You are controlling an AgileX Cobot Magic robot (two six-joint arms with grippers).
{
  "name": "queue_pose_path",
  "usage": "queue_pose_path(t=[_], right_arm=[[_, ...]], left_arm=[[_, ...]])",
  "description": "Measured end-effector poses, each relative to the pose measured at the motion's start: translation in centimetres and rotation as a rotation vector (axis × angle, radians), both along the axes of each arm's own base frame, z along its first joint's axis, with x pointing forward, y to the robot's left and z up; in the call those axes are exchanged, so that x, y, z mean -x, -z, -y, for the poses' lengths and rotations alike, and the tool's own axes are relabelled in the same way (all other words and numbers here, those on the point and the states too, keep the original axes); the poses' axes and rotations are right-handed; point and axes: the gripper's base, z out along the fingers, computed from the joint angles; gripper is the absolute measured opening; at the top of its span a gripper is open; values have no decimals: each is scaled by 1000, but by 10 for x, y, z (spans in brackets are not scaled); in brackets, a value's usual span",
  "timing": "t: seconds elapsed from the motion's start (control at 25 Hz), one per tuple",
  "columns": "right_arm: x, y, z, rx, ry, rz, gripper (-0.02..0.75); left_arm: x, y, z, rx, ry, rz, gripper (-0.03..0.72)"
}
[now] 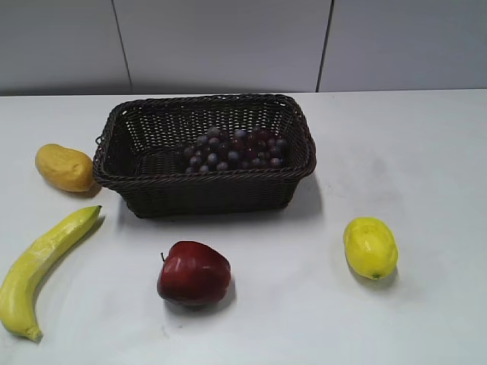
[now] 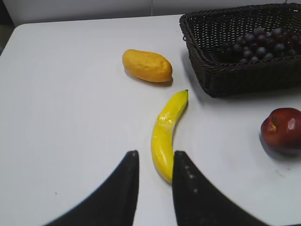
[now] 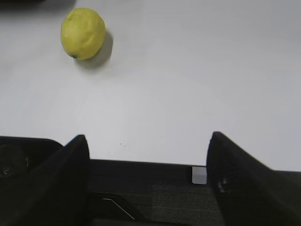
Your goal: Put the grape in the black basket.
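Observation:
The grape (image 1: 236, 150), a bunch of dark red-purple and bluish berries, lies inside the black basket (image 1: 213, 191) at the back middle of the table. Both also show in the left wrist view, grape (image 2: 263, 44) inside basket (image 2: 221, 75). Neither gripper appears in the exterior view. My left gripper (image 2: 154, 154) is open and empty, held high short of the near end of the banana (image 2: 167, 134). My right gripper (image 3: 146, 139) is wide open and empty above the table's front edge, far from the basket.
A yellow-orange mango (image 1: 65, 167) lies left of the basket. A banana (image 1: 42, 268) lies front left. A red apple (image 1: 193, 274) sits in front of the basket. A lemon (image 1: 370, 247) sits front right, also in the right wrist view (image 3: 83, 33).

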Motion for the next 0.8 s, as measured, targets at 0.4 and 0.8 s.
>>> queue_pose_path(t=[0.4,0.8], right_arm=[[-11,3,-2,27,-37,103,585],[-12,3,-3,27,-38,111,584]], left_arm=[[0,0,0,1,0,0,225],[0,0,0,1,0,0,227]])
